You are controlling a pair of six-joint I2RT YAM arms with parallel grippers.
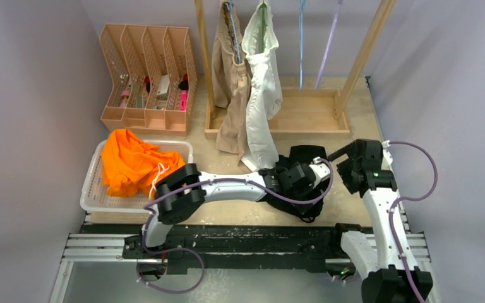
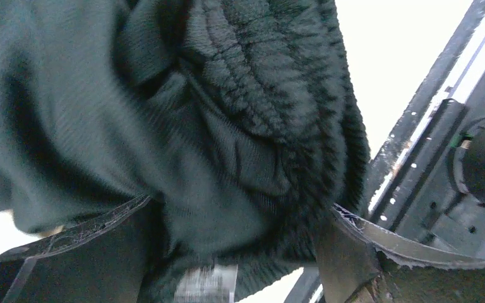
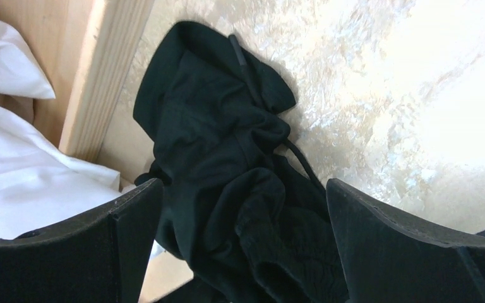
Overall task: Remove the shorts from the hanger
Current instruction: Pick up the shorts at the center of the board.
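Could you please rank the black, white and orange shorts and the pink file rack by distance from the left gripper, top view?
1. Black shorts, at the left gripper.
2. White shorts, hanging just behind.
3. Orange shorts, in the left basket.
4. Pink file rack, back left.

Orange shorts (image 1: 129, 164), black shorts (image 3: 227, 177), white shorts (image 1: 262, 101), beige shorts (image 1: 227, 76)
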